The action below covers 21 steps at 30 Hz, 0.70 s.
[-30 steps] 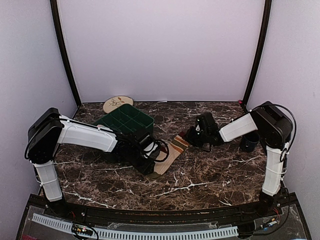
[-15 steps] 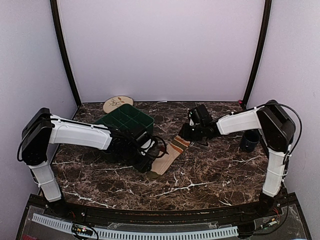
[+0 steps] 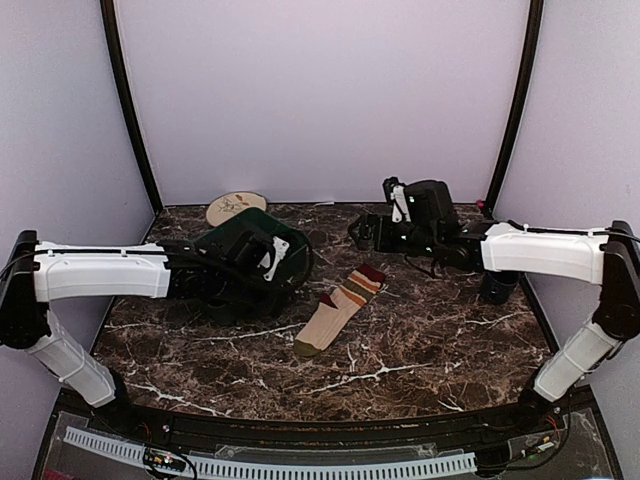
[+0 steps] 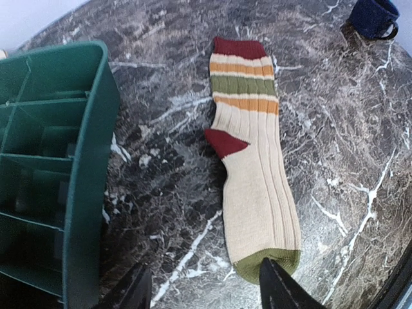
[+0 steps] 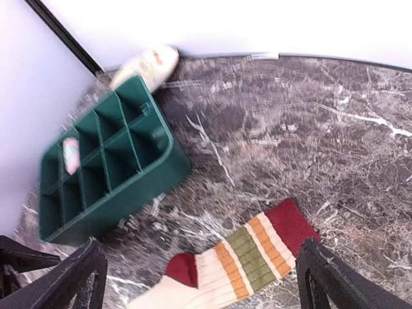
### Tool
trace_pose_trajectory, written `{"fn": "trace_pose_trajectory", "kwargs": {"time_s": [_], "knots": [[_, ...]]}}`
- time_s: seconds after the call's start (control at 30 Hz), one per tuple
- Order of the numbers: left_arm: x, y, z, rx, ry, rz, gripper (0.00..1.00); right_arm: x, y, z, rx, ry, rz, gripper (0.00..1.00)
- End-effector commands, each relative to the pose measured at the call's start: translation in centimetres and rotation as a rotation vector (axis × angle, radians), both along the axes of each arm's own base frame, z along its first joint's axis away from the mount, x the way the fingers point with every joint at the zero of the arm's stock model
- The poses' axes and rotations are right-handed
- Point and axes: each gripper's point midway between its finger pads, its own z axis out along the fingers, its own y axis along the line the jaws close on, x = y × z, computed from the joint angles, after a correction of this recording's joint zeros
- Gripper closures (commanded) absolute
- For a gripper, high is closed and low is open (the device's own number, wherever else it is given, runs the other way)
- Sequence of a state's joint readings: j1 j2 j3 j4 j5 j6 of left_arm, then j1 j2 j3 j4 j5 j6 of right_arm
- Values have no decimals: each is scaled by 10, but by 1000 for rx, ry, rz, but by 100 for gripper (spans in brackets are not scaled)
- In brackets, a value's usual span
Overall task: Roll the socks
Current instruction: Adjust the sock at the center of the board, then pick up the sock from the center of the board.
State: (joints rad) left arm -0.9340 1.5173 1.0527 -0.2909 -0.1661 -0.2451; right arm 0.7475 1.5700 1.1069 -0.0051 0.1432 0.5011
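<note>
The tan sock (image 3: 338, 310) lies flat and straight on the marble table, with a red cuff, orange and green stripes, a red heel and a green toe. It also shows in the wrist views (image 4: 257, 174) (image 5: 251, 261). My left gripper (image 3: 275, 262) hovers by the green box, open and empty (image 4: 205, 290). My right gripper (image 3: 363, 232) hangs behind the cuff, wide open, holding nothing (image 5: 203, 283). A blurred pink and mint patch (image 5: 71, 154), apparently the pink sock, sits in a box compartment.
A green compartment box (image 3: 285, 240) (image 4: 90, 161) (image 5: 103, 167) stands left of the sock. A round beige plate (image 3: 236, 207) lies at the back wall. A dark blue mug (image 3: 497, 285) (image 4: 373, 16) stands at the right. Walls close in on three sides.
My right gripper opened, let go of the cuff and drew back and up. My left arm pulled away from the toe toward the green box. The sock now lies stretched out, untouched.
</note>
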Motion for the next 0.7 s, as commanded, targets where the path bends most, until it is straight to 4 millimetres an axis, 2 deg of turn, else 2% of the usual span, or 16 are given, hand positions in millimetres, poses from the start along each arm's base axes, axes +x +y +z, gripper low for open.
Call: {"fn": "trace_pose_trajectory", "kwargs": {"time_s": [0.0, 0.07, 0.1, 0.13, 0.17, 0.3, 0.33, 0.53, 0.6, 0.67], "knots": [[8, 9, 43, -96, -174, 13, 35, 1, -1, 12, 254, -1, 32, 8], [9, 16, 48, -133, -184, 27, 30, 0, 12, 13, 267, 19, 106, 28], [8, 19, 48, -149, -173, 30, 30, -2, 16, 6, 225, 46, 119, 33], [8, 23, 47, -155, -160, 41, 30, -11, 21, -2, 186, 100, 131, 33], [7, 28, 46, -155, -148, 54, 29, -17, 29, -16, 40, 57, 177, 36], [6, 46, 40, -145, -129, 113, 29, -49, 36, -60, -317, 37, 230, 35], [5, 50, 40, -141, -125, 129, 28, -55, 42, -59, -349, 28, 244, 35], [2, 76, 36, -142, -99, 233, 22, -119, 64, -91, -551, 71, 401, 30], [0, 82, 36, -151, -90, 256, 6, -138, 76, -97, -609, 56, 467, 28], [-3, 87, 36, -163, -82, 269, 5, -153, 87, -103, -668, 44, 517, 25]]}}
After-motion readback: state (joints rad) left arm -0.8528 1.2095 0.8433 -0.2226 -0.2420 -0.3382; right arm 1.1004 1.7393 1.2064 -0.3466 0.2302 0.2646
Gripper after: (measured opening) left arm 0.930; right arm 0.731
